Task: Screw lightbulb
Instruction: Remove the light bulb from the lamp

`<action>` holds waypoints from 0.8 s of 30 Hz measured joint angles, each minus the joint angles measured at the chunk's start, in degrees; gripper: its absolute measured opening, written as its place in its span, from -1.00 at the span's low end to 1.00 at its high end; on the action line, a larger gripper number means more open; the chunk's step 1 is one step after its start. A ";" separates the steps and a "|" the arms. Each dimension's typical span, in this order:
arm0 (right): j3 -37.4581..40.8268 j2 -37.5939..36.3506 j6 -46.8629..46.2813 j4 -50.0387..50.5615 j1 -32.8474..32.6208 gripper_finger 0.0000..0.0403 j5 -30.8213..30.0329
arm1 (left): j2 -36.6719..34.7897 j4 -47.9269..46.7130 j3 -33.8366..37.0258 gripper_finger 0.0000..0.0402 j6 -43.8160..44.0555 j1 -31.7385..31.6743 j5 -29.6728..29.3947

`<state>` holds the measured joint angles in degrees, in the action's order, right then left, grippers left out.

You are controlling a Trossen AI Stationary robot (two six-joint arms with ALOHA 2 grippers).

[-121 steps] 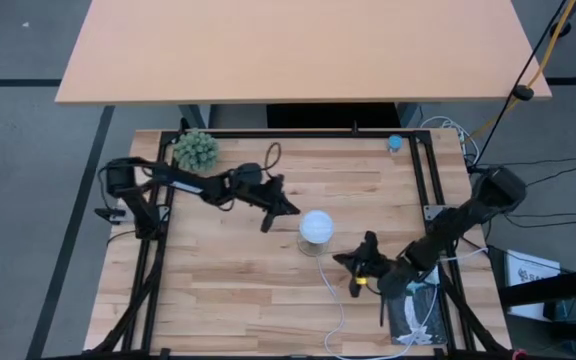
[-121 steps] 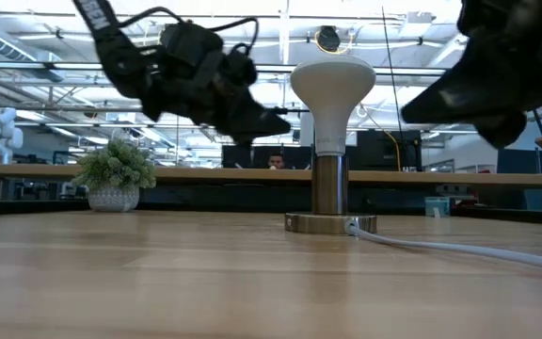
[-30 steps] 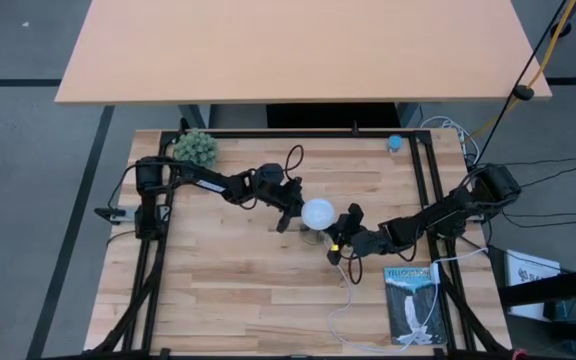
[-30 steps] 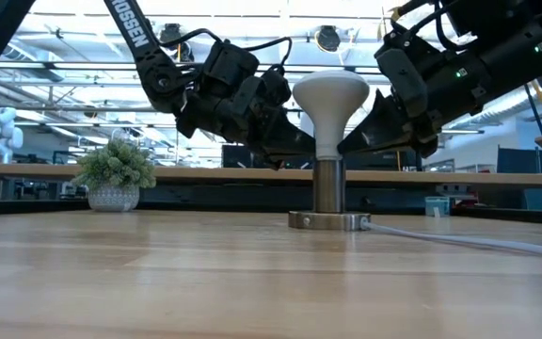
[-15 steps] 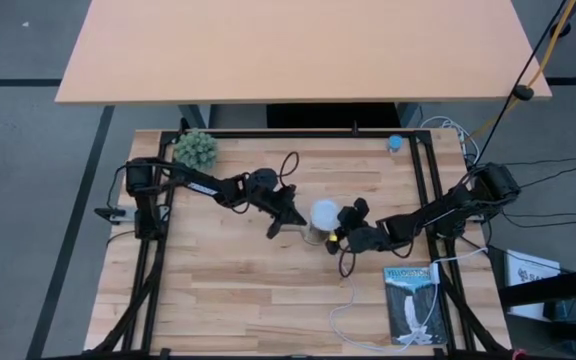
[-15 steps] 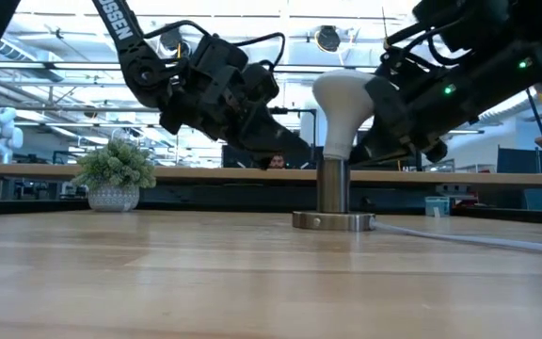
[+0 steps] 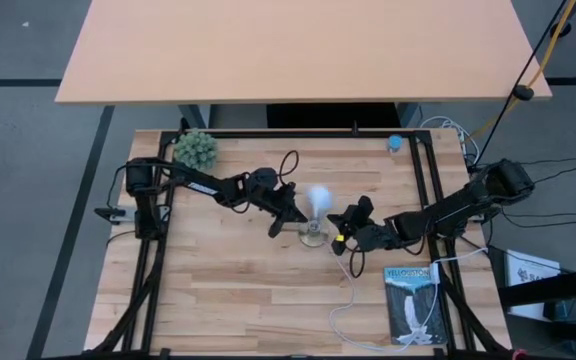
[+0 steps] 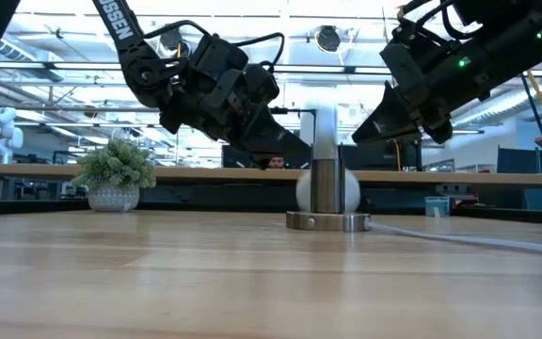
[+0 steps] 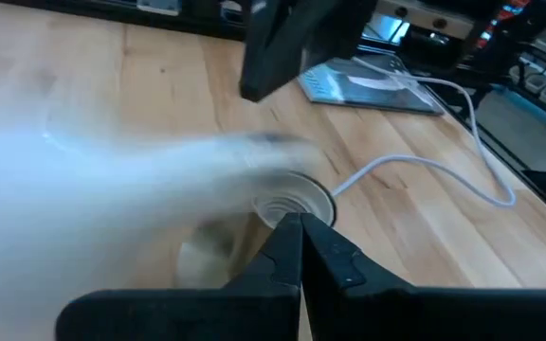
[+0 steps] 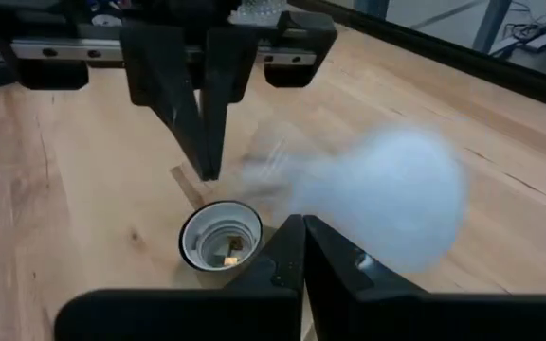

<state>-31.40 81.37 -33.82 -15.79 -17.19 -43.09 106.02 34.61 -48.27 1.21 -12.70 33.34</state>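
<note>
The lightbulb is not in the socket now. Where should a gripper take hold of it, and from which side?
Probably across the round globe, coming down from above. The lightbulb seems to be down at the table just beyond the empty socket. It is blurred, so where its screw base points cannot be told. The left gripper and right gripper flank the socket, both shut.

Left gripper (image 7: 280, 222) and right gripper (image 7: 340, 238), jaws closed, mid-table
</note>
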 joint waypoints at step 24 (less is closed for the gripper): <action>0.00 -0.48 -7.52 9.26 -2.05 -1.00 2.63 | 0.00 -1.54 -0.02 -1.00 0.17 -2.07 0.07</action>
<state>-31.40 80.88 -41.34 -6.53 -19.25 -40.46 106.02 33.07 -48.29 1.39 -14.76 33.41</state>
